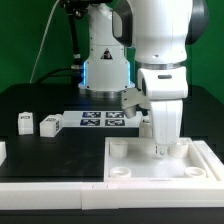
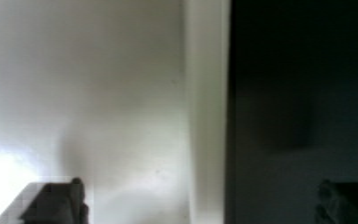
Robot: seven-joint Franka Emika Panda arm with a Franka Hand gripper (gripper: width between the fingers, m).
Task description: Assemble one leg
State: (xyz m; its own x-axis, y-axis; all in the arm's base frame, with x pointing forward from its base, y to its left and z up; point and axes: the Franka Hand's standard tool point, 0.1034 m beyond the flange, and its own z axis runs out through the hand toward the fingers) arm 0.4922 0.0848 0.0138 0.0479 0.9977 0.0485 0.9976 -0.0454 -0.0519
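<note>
Two small white legs (image 1: 25, 122) (image 1: 48, 124) with marker tags stand on the black table at the exterior view's left, far from the gripper. My gripper (image 1: 160, 148) points straight down at the far wall of the large white square top (image 1: 130, 160). In the wrist view the fingertips (image 2: 51, 202) show dark and wide apart, one over the top's white floor (image 2: 87, 100) and the other over the black table. The top's rim (image 2: 206, 100) runs between them. The jaws are open with nothing held.
The marker board (image 1: 104, 120) lies behind the top, in front of the arm's base. A white piece (image 1: 2, 150) is cut off by the exterior view's left edge. Round sockets (image 1: 119, 148) sit in the top's corners.
</note>
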